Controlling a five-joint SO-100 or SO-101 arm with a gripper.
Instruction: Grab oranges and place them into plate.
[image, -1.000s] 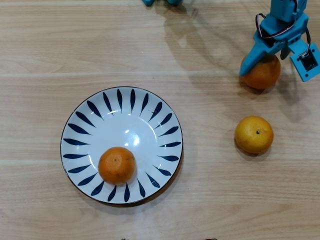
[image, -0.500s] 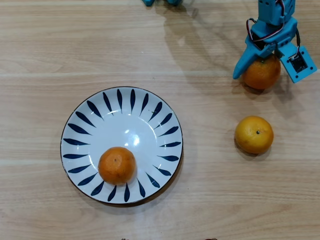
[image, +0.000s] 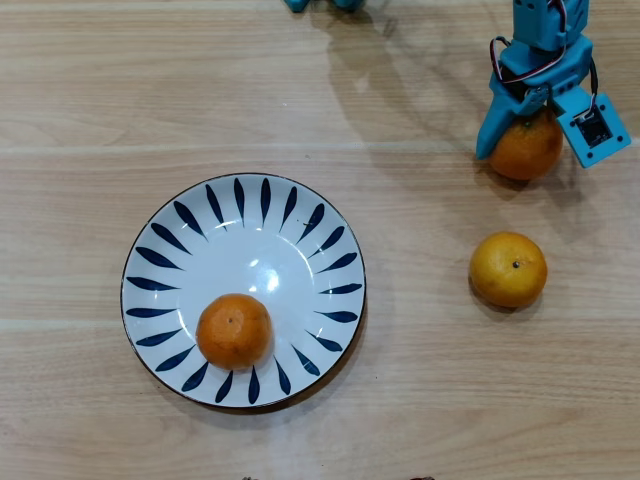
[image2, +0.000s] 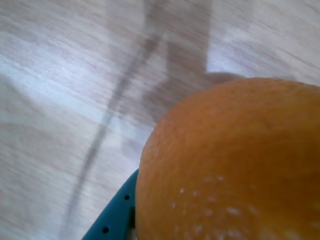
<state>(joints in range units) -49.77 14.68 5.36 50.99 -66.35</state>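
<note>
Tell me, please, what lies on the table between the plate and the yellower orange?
Nothing. In the overhead view only bare wooden table shows between the plate and the yellower orange.

In the overhead view the blue arm (image: 541, 40) runs out past the top edge, and its gripper (image: 530, 140) covers the upper part of the deep-orange orange (image: 527, 152); whether both fingers press the fruit cannot be made out. In the wrist view that orange (image2: 235, 165) is cut off by the right and bottom edges, and only a sliver of one teal finger (image2: 112, 215) shows at the bottom edge. The wooden table (image2: 60, 100) there is blurred.
</note>
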